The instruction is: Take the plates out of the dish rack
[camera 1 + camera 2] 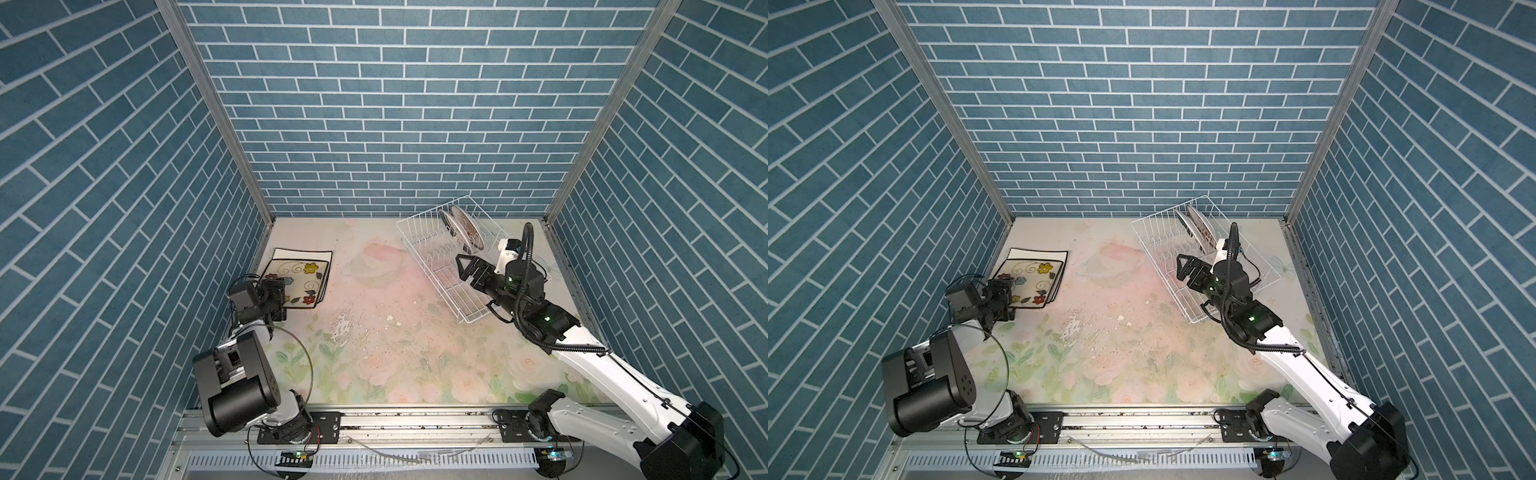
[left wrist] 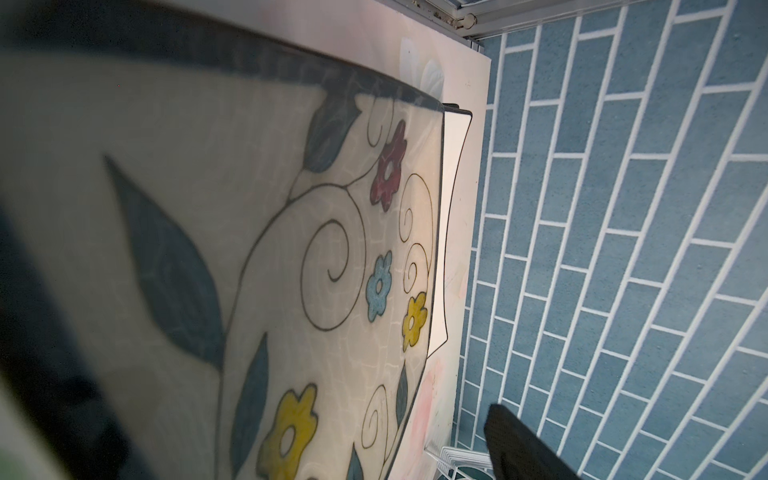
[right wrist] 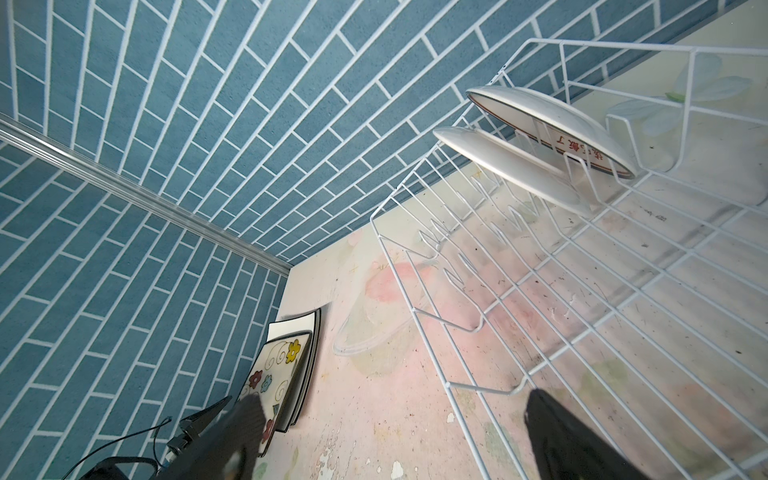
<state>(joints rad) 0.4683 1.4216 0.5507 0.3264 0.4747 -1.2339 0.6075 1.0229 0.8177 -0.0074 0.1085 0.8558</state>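
The white wire dish rack (image 1: 419, 226) (image 1: 1150, 237) (image 3: 415, 316) sits at the back right. Two round white plates (image 1: 461, 228) (image 1: 1196, 226) (image 3: 540, 120) stand upright at its far end. Against the left wall lies a stack of square black-rimmed plates. On top is the flowered plate (image 1: 297, 282) (image 1: 1030, 276) (image 2: 249, 249) (image 3: 278, 365), and a plain white plate (image 1: 303, 254) (image 2: 453, 208) shows beneath it. My left gripper (image 1: 277, 291) (image 1: 1003, 291) is at the stack's near edge, with its jaws apart around the flowered plate's rim. My right gripper (image 1: 467, 270) (image 1: 1187, 266) (image 3: 399, 449) hangs open over the rack's near rows of prongs, with nothing in it.
Blue brick-pattern walls (image 1: 124, 208) close in on the left, back and right. The stack lies close to the left wall. The floral tabletop (image 1: 395, 332) stretches between the stack and the rack. A metal rail (image 1: 415, 419) runs along the front edge.
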